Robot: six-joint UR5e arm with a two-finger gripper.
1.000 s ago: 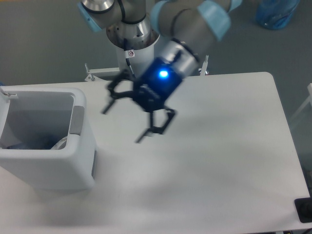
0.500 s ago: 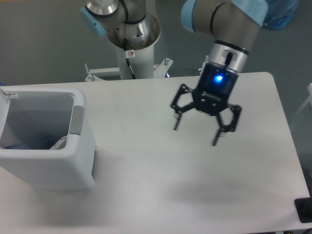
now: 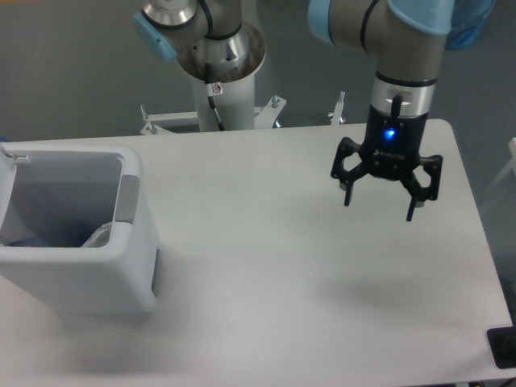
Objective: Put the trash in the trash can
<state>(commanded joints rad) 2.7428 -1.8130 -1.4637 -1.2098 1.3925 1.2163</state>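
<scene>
Fingers spread wide and holding nothing, the black two-finger gripper (image 3: 378, 205) hangs above the white tabletop (image 3: 306, 282) in the right half of the frame, pointing down, with a blue light glowing on its body. From it the grey arm with pale blue joint caps (image 3: 403, 48) rises out through the upper right of the frame. Well apart from it, at the left edge, stands the boxy white plastic trash can with rounded corners (image 3: 76, 282), a grey tab (image 3: 127, 200) on its right rim. Down inside the can, near the bottom right corner, I can make out a clear plastic shape with something blue beside it (image 3: 85, 236), most likely the crushed bottle; the rest of the can's floor is too shadowed to read. The robot's white base column (image 3: 222, 89) stands behind the table at upper centre.
</scene>
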